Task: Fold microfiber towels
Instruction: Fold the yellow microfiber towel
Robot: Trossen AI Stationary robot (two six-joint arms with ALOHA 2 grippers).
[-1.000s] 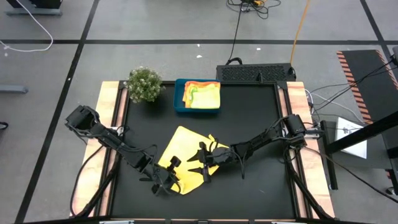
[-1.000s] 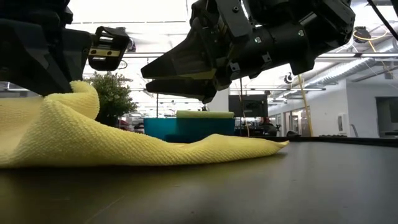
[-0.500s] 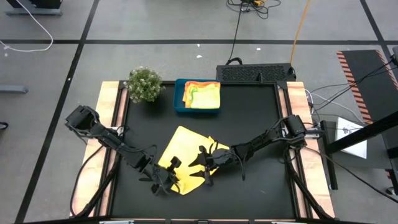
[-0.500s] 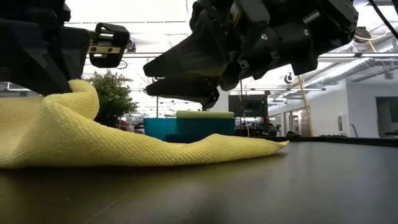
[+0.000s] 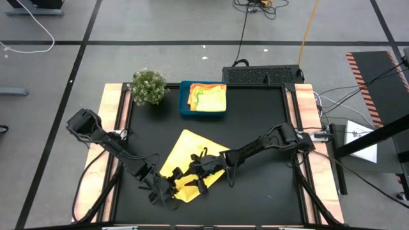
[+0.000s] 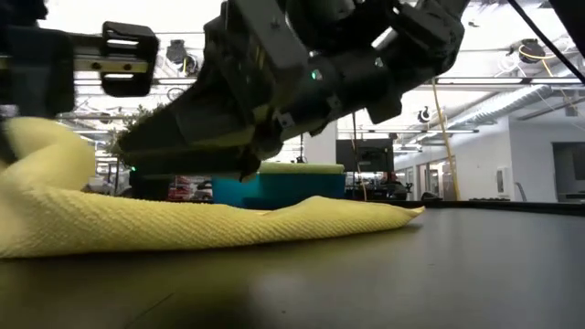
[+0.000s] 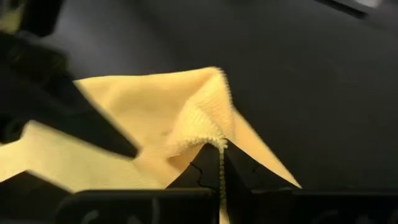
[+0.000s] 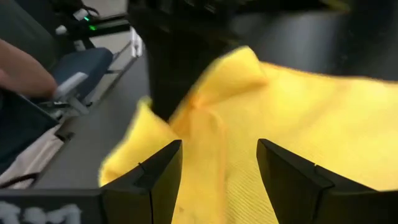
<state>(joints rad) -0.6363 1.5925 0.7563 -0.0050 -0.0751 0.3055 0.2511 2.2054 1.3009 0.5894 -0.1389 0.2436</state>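
One yellow towel (image 5: pixel 192 153) lies spread near the table's front edge, left of centre, presumably laid out alone for folding; the rest sit stacked in the blue tray (image 5: pixel 185 105) at the back edge. The left gripper (image 7: pixel 221 163) is pinched closed on a towel corner (only its wrist view shows that bite), while the right gripper (image 8: pixel 219 163) hovers over the cloth, jaws wide and empty.
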